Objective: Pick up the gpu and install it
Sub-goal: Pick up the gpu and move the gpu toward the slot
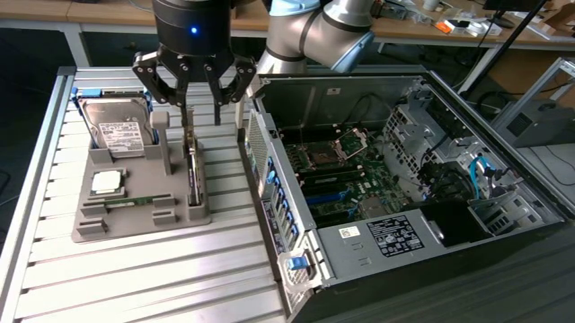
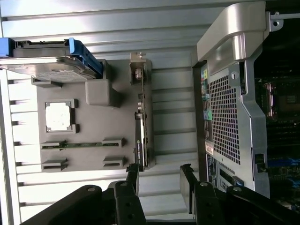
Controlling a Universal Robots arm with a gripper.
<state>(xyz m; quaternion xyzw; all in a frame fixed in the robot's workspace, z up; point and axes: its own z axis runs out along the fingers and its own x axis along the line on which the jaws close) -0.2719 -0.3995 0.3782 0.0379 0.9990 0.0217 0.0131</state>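
Fingers (image 1: 218, 108) hang released above the gpu (image 1: 191, 171), slatted metal table (image 1: 134, 282) beneath, wooden desks (image 1: 54, 12) behind.

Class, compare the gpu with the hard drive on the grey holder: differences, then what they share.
The gpu is a thin card standing on edge; the hard drive is a thick silver box showing its white label. The hard drive has a blue bracket; the gpu has none. The open claw hangs nearest the gpu, away from the hard drive. Both sit on the grey holder.
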